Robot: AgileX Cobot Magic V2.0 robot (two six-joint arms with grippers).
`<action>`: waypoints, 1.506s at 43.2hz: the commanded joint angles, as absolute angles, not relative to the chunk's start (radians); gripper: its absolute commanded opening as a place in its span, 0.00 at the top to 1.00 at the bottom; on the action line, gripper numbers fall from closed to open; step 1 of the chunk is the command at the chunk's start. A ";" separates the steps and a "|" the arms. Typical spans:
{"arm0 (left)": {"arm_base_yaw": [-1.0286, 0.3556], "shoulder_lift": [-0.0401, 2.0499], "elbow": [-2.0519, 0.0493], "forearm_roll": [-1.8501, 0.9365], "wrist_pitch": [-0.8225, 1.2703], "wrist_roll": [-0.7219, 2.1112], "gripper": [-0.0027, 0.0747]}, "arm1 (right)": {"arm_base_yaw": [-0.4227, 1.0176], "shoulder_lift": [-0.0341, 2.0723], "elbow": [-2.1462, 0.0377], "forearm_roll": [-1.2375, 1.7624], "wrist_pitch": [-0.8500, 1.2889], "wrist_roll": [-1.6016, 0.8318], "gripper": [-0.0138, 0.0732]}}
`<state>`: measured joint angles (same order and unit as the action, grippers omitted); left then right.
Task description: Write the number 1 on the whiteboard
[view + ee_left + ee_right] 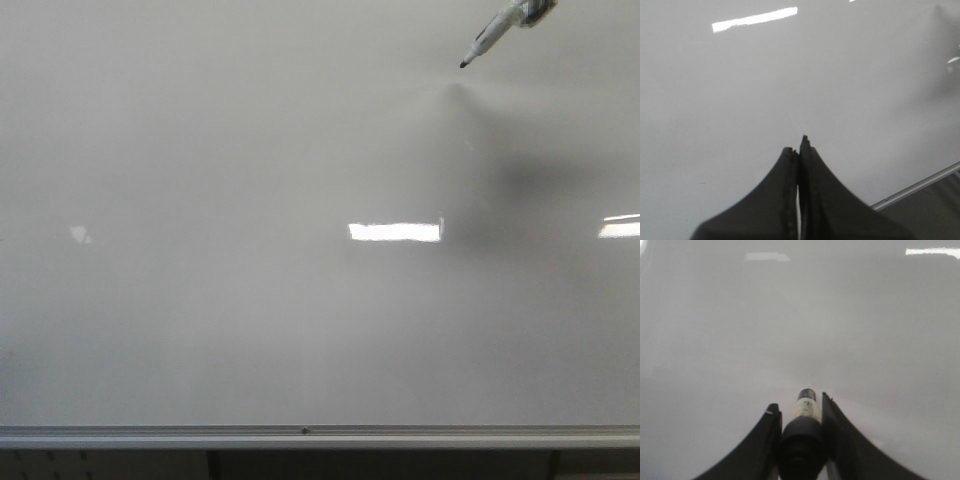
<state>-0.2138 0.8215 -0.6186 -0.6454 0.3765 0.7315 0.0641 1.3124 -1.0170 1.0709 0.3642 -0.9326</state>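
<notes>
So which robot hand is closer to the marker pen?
The right. The right gripper is clamped around the marker, which pokes out between its fingers. The left gripper is shut on nothing, facing bare whiteboard, no marker near it.

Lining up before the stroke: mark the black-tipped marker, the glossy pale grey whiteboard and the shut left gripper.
Black-tipped marker point(487, 40): front view, on its pale barrel.
Glossy pale grey whiteboard point(200, 330): front view, bare surface.
Left gripper point(799, 145): left wrist view, between the closed dark fingertips.
</notes>
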 commanded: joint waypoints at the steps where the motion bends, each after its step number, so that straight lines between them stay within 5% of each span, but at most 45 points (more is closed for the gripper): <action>1: -0.212 0.820 -0.648 -0.673 0.317 0.722 0.99 | 0.064 1.300 -1.062 1.099 0.325 -0.950 0.97; 51: -0.212 0.820 -0.648 -0.674 0.317 0.722 0.99 | 0.171 1.438 -0.920 1.098 0.248 -0.981 0.97; 65: -0.212 0.820 -0.648 -0.674 0.326 0.722 0.99 | 0.171 1.215 -0.974 1.098 0.481 -0.944 0.97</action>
